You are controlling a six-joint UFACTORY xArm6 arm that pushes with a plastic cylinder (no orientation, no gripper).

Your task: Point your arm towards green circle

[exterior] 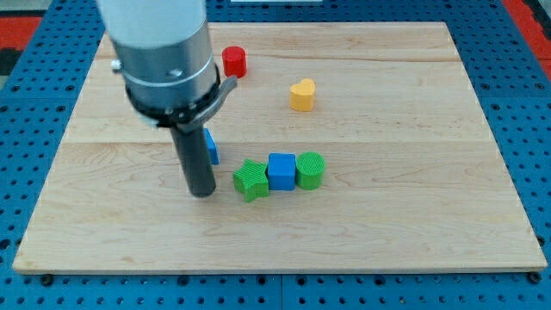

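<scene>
Tool first: it is a plain rod with nothing to open or close, clamped on nothing, and my tip (201, 193) rests on the surface (413, 232) left of the centre, touching no block that I can see. Just behind the rod, partly hidden by it, a blue block (211, 146) peeks out; I cannot make out its shape. Right of my tip, near but apart, sits the green star (250, 180), then the blue cube (281, 170) touching it, then the green circle (310, 170) touching the cube, so the three form a short row running toward the view's right. Further toward the view's top stand the red cylinder (234, 61) and, right of it, the yellow heart (302, 95), both well apart from the row. The green circle is at the far end of that row from me, and that is the trouble: I judge that a straight slide to the right would strike the star first and shove the whole row along, carrying the circle away from where I aim. Swinging around by the view's bottom looks safer, though cutting the corner too close could still clip the star or cube and nudge the circle.
</scene>
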